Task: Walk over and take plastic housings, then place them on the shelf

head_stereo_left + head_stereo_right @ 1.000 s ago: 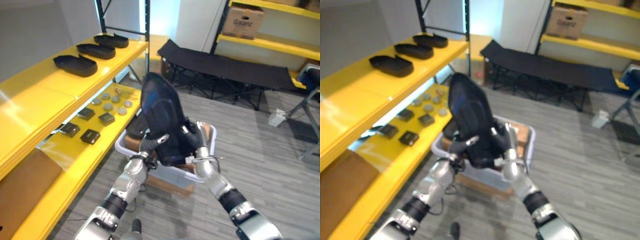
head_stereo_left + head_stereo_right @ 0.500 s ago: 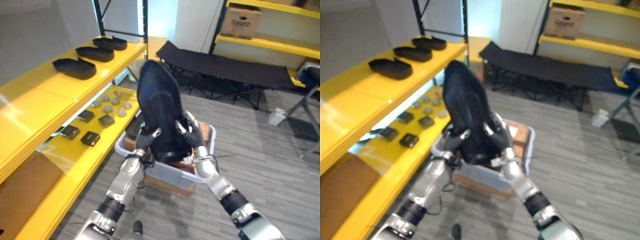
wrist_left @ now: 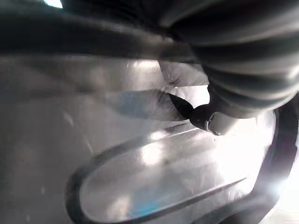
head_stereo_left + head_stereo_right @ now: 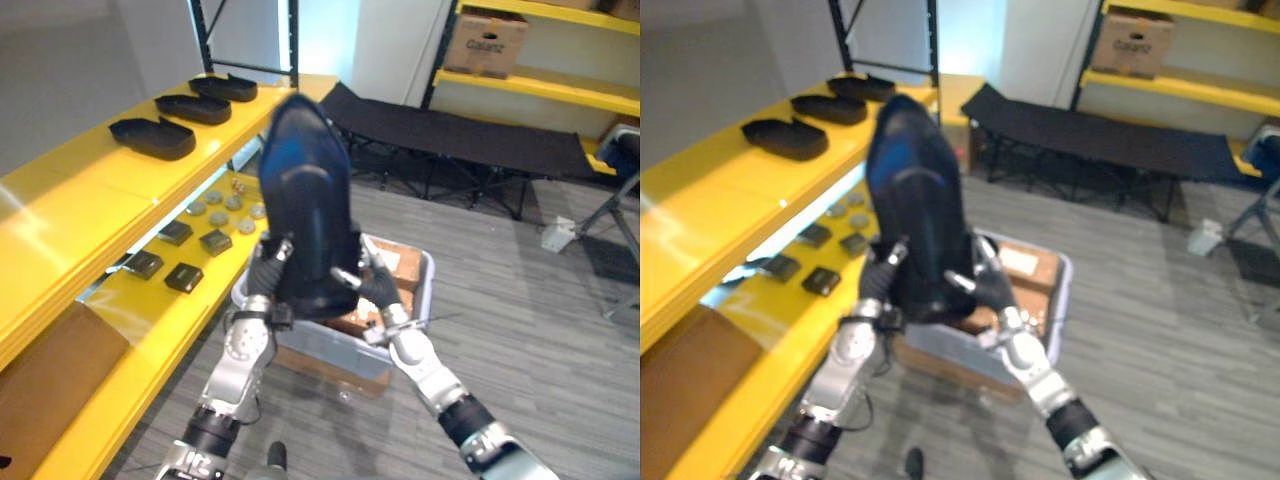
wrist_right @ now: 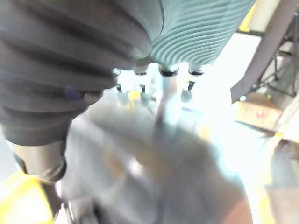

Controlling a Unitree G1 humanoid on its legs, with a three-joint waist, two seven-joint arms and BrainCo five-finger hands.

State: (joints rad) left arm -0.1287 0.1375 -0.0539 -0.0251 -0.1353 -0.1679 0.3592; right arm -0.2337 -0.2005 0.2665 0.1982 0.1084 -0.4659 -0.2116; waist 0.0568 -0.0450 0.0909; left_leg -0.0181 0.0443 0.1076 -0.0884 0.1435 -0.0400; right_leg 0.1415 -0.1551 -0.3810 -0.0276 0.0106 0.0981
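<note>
Shelf first: the long yellow metal upper shelf [image 4: 70, 200] runs up the left side of the frame, with three shallow black plastic trays [image 4: 152, 137] lined up at its far end, upper left, and plenty of bare yellow nearer the bottom left. Under it, the yellow lower shelf [image 4: 120, 330] has some small black square parts [image 4: 182, 276] and grey round discs [image 4: 218, 216] on it. Moving toward the middle, the left hand [image 4: 266, 282] is wrapped on the lower left edge of the big black teardrop-shaped plastic housing [image 4: 305, 200], and the right hand [image 4: 366, 287] is open by the lower right edge, so it's held by the left alone. The housing stands upright, long axis vertical, narrow end up, hanging over the grey plastic bin [image 4: 330, 345] with brown cardboard [image 4: 395, 262] inside. Here's the bit that matters imo: the open shelf space is off to the left of the housing, so the left hand is the nearer one, and I'd guess the housing has to tip over flat with its long axis across the shelf like the others. Further right there's grey plank floor [image 4: 540, 330], a black folding cot [image 4: 470, 140] across the back, and a brown cardboard box [image 4: 487, 42] on another yellow shelf, upper right.
</note>
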